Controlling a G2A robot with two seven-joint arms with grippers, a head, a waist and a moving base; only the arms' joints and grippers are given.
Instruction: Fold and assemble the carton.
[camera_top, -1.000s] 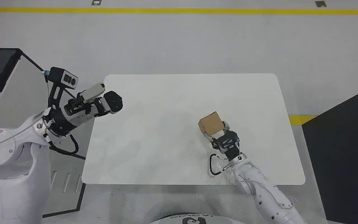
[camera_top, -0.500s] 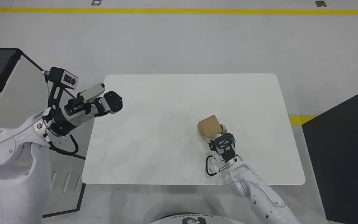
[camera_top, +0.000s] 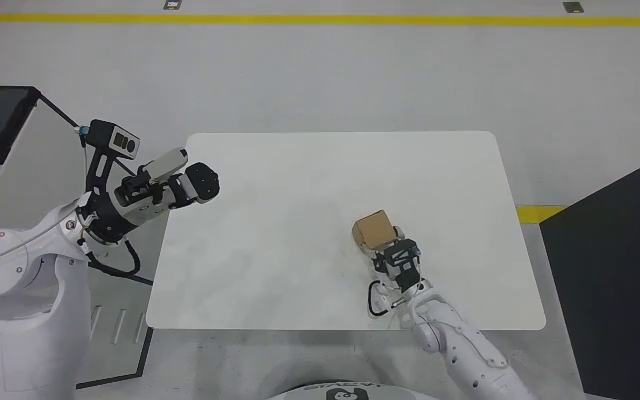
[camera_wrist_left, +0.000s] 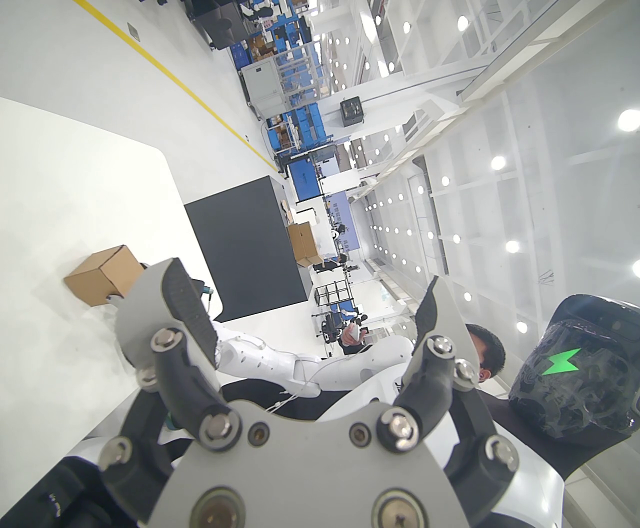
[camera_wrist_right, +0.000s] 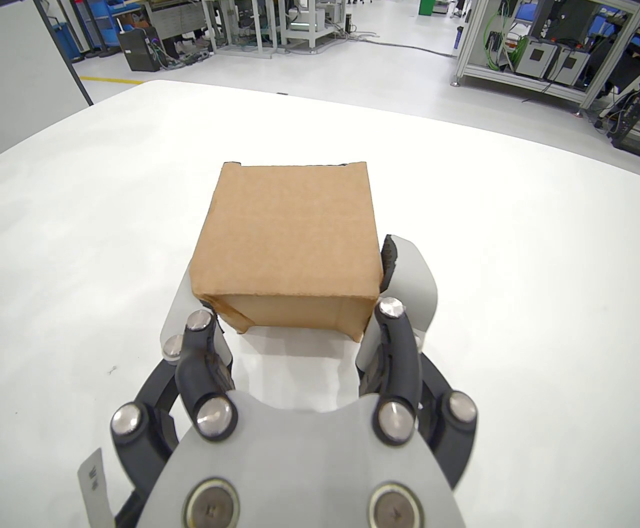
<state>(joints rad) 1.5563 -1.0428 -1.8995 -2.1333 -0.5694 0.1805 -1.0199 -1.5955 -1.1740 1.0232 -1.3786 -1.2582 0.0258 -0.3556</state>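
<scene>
A small brown carton with its flaps shut sits on the white table, right of the middle and towards the near edge. My right gripper is opening at the carton's near end, one finger at each side wall; the right wrist view has the carton between the gripper's fingers. My left gripper hangs open and empty in the air over the table's left edge, far from the carton. In the left wrist view the distant carton lies to the left of the gripper's fingers.
A dark cabinet stands off the table's right side. A black screen sits at the far left. The table's far half and left half are bare white surface.
My right gripper has come down slightly towards the table top, carrying the carton with it. The left arm has kept still.
</scene>
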